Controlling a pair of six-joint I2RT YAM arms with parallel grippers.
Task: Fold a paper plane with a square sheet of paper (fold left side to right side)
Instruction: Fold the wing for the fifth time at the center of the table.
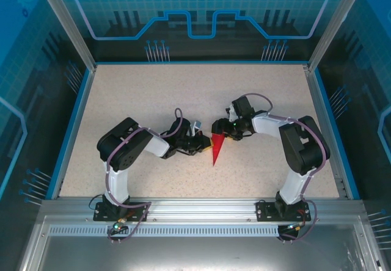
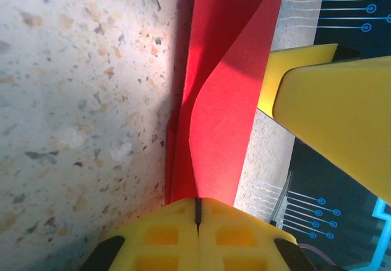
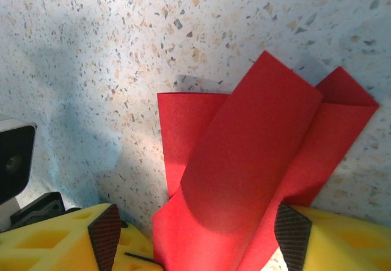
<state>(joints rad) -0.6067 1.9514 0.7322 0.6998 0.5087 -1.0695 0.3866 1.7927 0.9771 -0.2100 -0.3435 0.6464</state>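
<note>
Bases of left arm (image 1: 125, 155) and right arm (image 1: 299, 146) at near edge of speckled beige tabletop (image 1: 146, 94). Left gripper (image 2: 197, 215) has yellow pads pressed fully together, pinching edge of bright red folded paper sheet (image 2: 226, 100). Right gripper (image 3: 197, 237) spread wide, sheet's raised flap sitting between its fingers. Sheet lies mid-table between both grippers — narrow point toward bases, wide end by right gripper, layered flaps lifted off surface.

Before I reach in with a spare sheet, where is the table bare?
Bare: the far strip of table along the back rim, and the near strip between the arm bases. Crowded: the middle, where left hand and right hand meet at the red paper.
</note>
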